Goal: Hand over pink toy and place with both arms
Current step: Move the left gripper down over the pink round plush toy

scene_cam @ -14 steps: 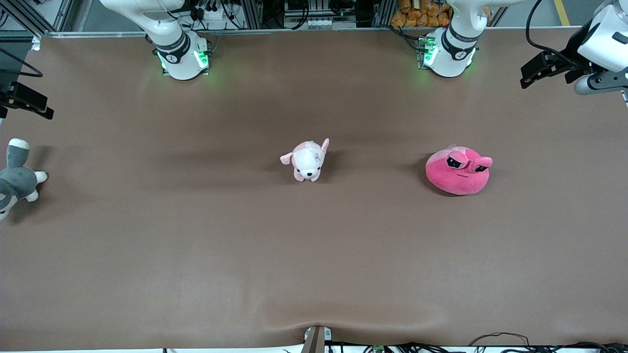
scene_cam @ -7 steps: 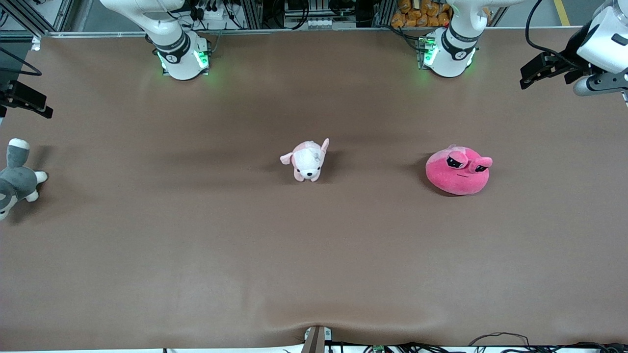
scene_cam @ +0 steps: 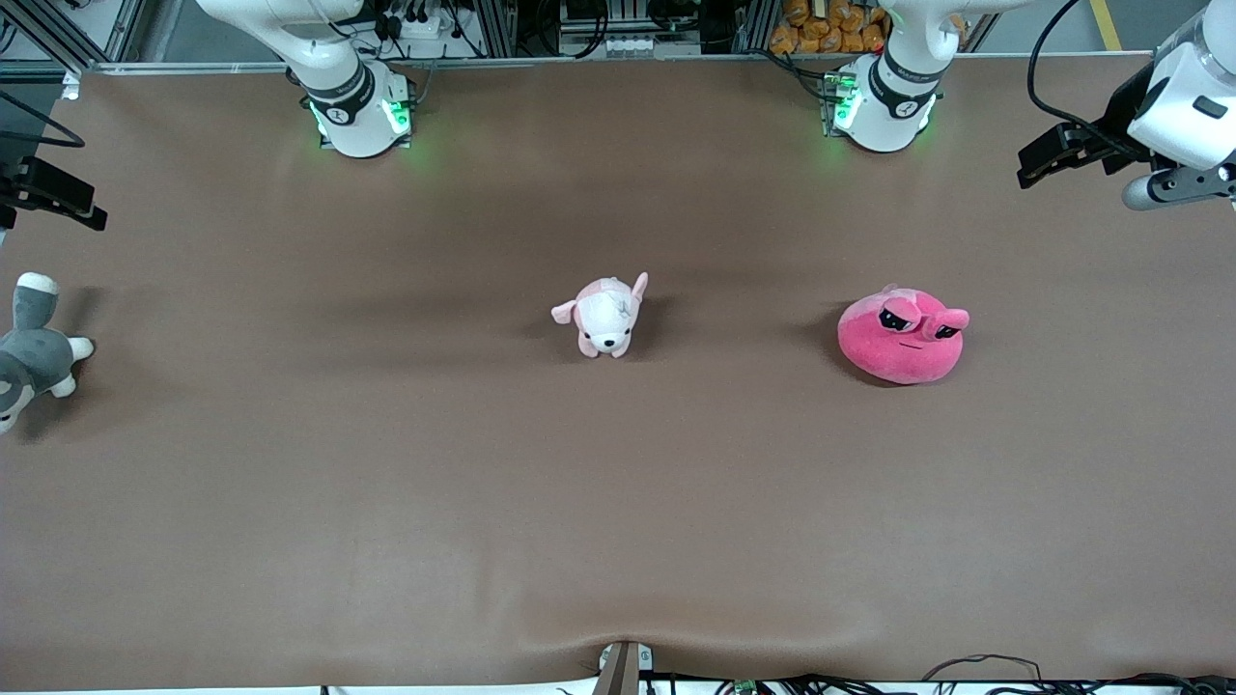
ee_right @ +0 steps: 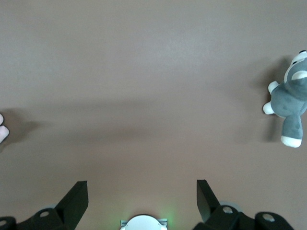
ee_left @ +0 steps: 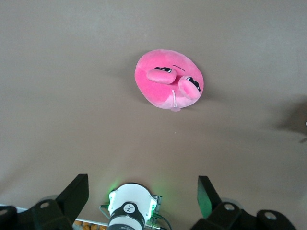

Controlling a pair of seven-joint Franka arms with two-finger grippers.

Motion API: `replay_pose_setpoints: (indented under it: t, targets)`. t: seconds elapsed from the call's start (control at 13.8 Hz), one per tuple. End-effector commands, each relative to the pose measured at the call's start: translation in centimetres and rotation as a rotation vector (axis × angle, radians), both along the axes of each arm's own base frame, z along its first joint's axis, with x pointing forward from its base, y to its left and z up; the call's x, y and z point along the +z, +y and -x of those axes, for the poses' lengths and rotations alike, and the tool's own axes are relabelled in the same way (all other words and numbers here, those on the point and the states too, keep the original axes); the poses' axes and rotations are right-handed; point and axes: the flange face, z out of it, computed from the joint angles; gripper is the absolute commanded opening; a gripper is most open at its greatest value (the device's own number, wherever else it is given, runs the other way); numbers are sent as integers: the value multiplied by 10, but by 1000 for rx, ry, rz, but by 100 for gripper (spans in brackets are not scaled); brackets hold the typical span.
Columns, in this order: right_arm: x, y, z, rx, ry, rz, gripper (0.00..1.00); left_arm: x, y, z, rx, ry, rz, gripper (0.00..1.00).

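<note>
The hot-pink round pink toy [scene_cam: 903, 338] sits upright on the brown table toward the left arm's end; it also shows in the left wrist view [ee_left: 169, 79], eyes on top. My left gripper [scene_cam: 1053, 156] hangs high over the table's edge at the left arm's end, well apart from the toy. In the left wrist view it [ee_left: 141, 182] is open and empty. My right gripper [scene_cam: 53, 198] hangs over the right arm's end of the table, above the husky plush; in the right wrist view it [ee_right: 141, 184] is open and empty.
A small pale pink-and-white puppy plush [scene_cam: 603, 317] lies at the table's middle. A grey-and-white husky plush [scene_cam: 34, 352] lies at the right arm's end, also in the right wrist view [ee_right: 290, 103]. The arm bases [scene_cam: 357, 106] [scene_cam: 884, 101] stand along the table's edge farthest from the front camera.
The left arm's wrist and gripper have shifted slightly toward the pink toy. The right gripper and the toys have not visibly moved.
</note>
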Motion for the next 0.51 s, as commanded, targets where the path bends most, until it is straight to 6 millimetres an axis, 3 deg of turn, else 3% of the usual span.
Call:
replay_pose_setpoints:
  t: [0.0,0.43]
  targets:
    - [4,-2,4,-10,10,-16,100,-17,1,-8,74,20,-18,100]
    - [4,0,5,-5,10,-16,100,-40,25,-13,313,48,-55,100]
